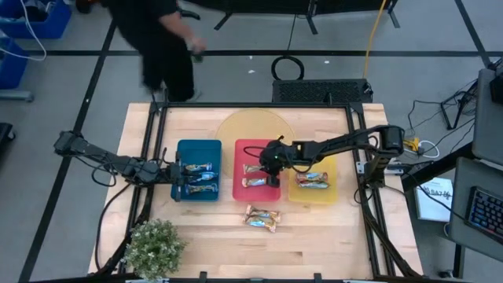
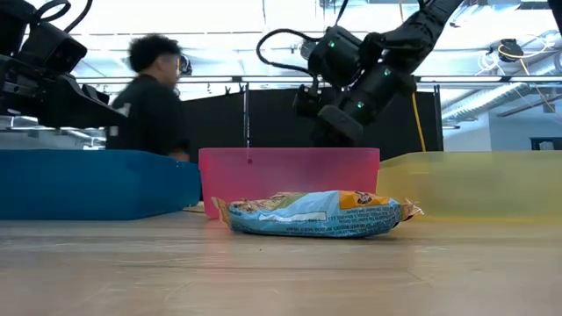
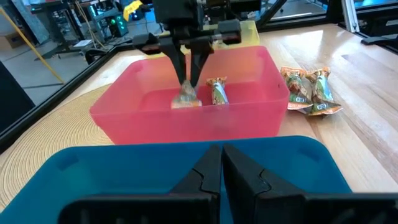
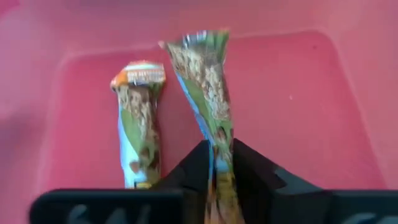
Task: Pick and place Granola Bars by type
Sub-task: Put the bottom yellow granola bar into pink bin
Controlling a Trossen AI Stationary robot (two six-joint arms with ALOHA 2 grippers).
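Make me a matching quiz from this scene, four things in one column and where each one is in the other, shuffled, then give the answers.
Things:
1. right gripper
2. left gripper
3. pair of loose bars
4. person

Places:
A. on the bare wood in front of the trays
B. over the red tray, straddling a green-wrapped bar
C. beyond the table's far edge
D. at the blue tray

Pairs: 1-B, 2-D, 3-A, 4-C

One camera looks straight down, one sits level at the table's six o'clock edge, two ride the wrists; all share the red tray (image 1: 258, 149).
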